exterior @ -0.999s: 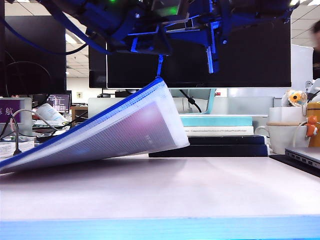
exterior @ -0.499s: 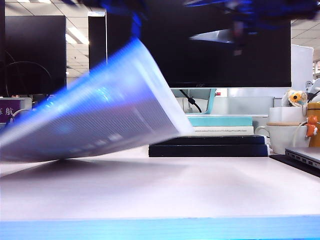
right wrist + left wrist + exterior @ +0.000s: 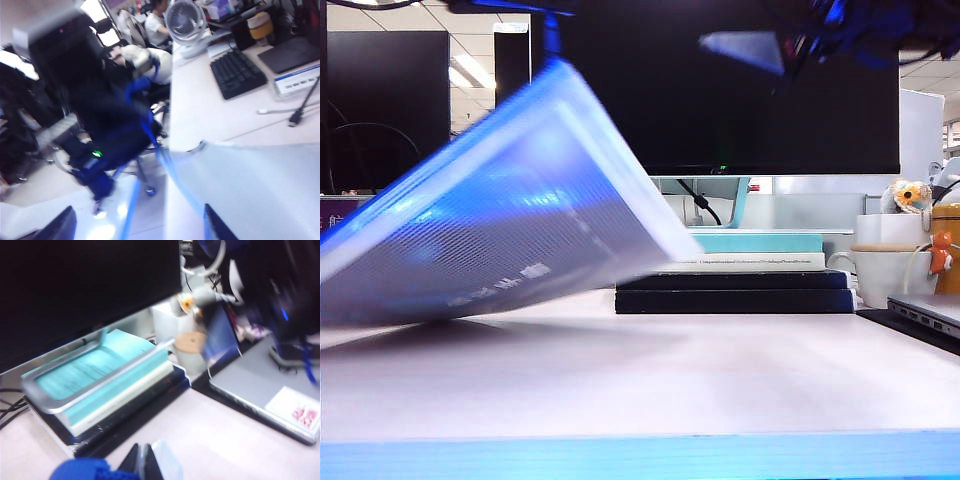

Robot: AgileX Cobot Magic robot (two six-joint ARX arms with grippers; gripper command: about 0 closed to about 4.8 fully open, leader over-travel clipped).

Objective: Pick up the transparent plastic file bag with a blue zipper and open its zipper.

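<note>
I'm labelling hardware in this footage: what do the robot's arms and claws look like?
Both arms are black with blue parts. The left claw has dark flat fingers side by side, with a blue rounded part next to them. The right claw shows dark pointed fingertips. In the right wrist view the left arm carries blue cables and a small green light.

File bag left — stacked books right, behind.

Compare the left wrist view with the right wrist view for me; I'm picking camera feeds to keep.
Only the left wrist view shows the stacked books, a laptop and the shut left tool. Only the right wrist view shows the transparent plastic file bag, a keyboard, a fan and the open right tool. Both share the pale table.
</note>
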